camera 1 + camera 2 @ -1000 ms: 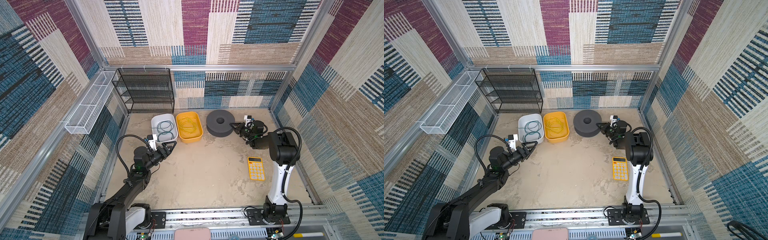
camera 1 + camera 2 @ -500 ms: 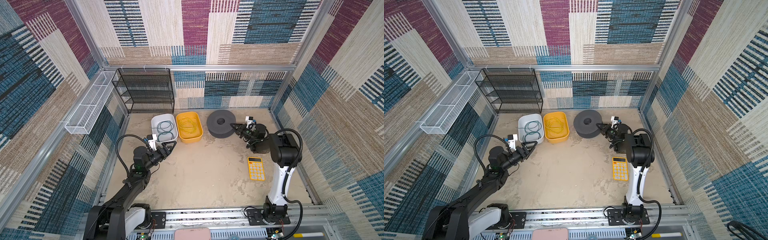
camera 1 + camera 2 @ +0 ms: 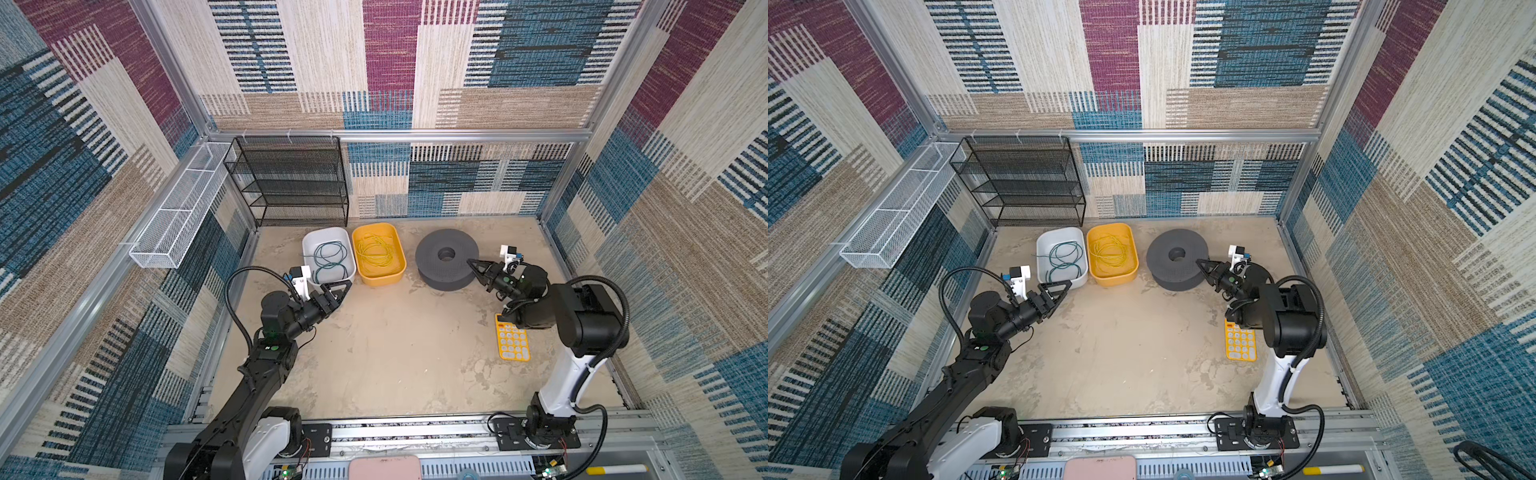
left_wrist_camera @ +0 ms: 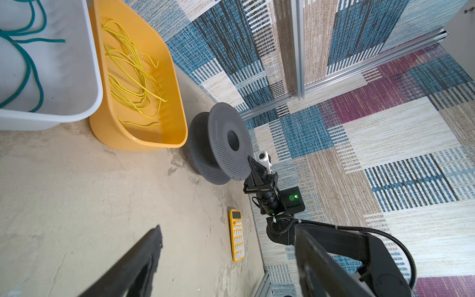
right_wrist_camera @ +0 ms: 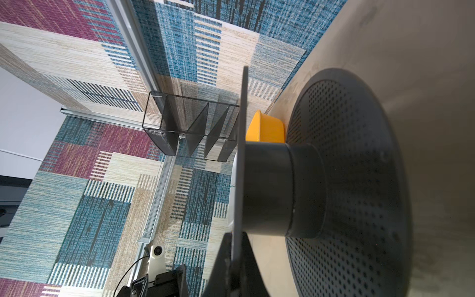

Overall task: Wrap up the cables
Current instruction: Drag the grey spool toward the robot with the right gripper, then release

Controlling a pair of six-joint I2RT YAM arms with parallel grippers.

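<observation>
Your left gripper (image 3: 341, 292) hung over the table with its jaws spread wide and nothing between them. Its tips were just beside the near corner of the white bin (image 3: 325, 230). The teal-green cable (image 3: 331, 261) lay loosely coiled inside that bin, just beyond those tips and apart from them. The yellow cable (image 3: 375, 251) lay in a loose tangle in the yellow bin (image 3: 379, 279), which stood against the white one on the side toward the grey spool (image 3: 440, 266).

The spool hung above the table with its hole upward. Your right gripper (image 3: 471, 262) was closed on the rim of its upper flange. In the right wrist view its fingers (image 5: 221, 259) pinched that thin flange from both sides. Both cables lay well apart from this gripper, on the far side of the spool. A yellow calculator (image 3: 512, 343) lay on the table beside your right arm.
</observation>
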